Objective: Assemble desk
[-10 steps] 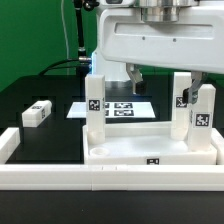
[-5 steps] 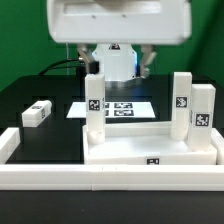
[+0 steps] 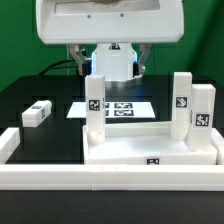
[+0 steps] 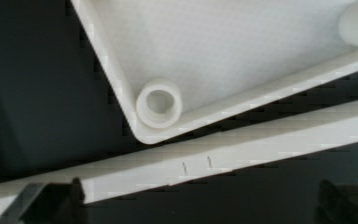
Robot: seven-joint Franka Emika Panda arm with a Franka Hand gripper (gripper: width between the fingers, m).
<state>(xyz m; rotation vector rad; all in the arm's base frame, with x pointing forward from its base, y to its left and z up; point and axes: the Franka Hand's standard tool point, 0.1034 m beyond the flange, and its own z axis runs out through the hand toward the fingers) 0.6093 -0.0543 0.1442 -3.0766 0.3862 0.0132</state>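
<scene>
The white desk tabletop panel lies near the front border wall, rim up. Three white tagged legs stand upright on it: one at the exterior view's left and two at the right. A fourth leg lies loose on the black table at the left. My gripper hangs open and empty above the panel's front edge. In the wrist view the gripper is open, above a panel corner with an empty round socket.
The long low white border wall runs along the front and also shows in the wrist view. The marker board lies flat behind the panel. The robot's base stands at the back.
My hand has swung from the exterior view's right to the centre-left, above the panel. The legs and the panel have not moved.
</scene>
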